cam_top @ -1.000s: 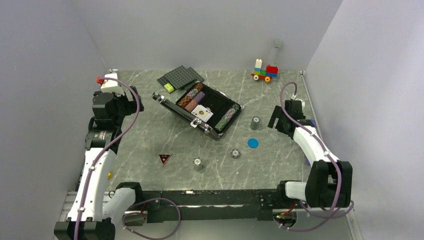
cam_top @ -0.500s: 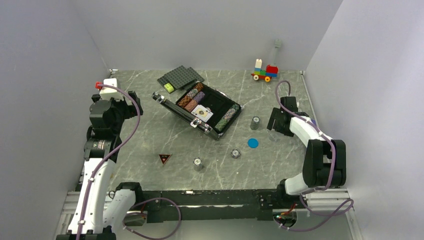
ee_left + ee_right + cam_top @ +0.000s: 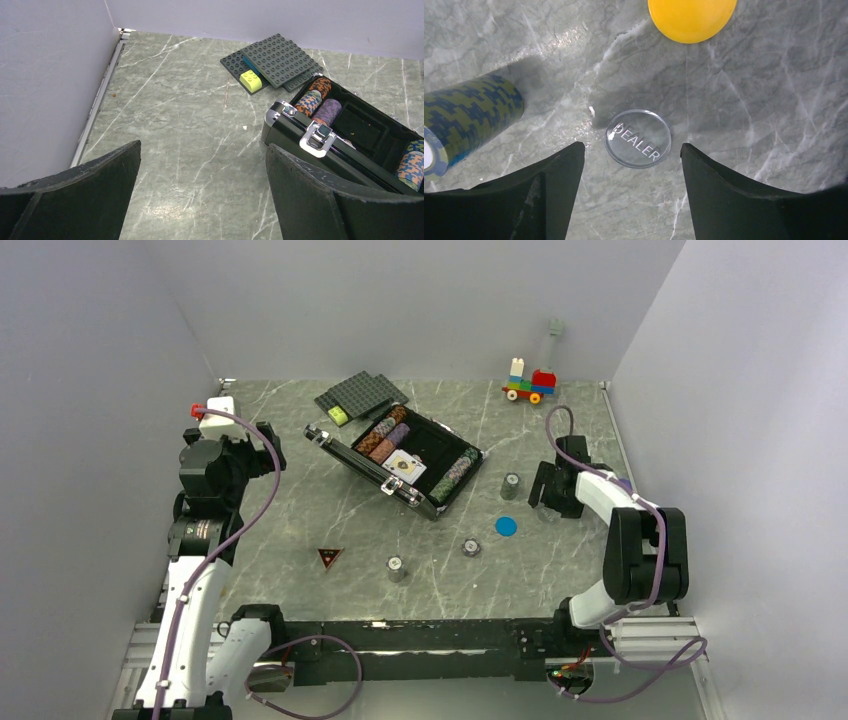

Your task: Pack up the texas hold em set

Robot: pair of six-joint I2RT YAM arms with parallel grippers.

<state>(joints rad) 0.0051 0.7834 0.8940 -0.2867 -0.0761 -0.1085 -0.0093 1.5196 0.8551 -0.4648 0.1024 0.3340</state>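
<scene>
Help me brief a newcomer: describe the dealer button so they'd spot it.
Find the open black case, then look right to the right hand. Between its fingers lies the dealer button. Unlike the opaque disc and chip stack nearby, it's clear and engraved DEALER.

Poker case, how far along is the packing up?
Early. Done: chip rows and cards sit in the open case. In hand: the right gripper hovers open over the clear dealer button, not gripping it; the left gripper is open and empty. Left: three chip stacks, the blue disc, then closing the case.
</scene>
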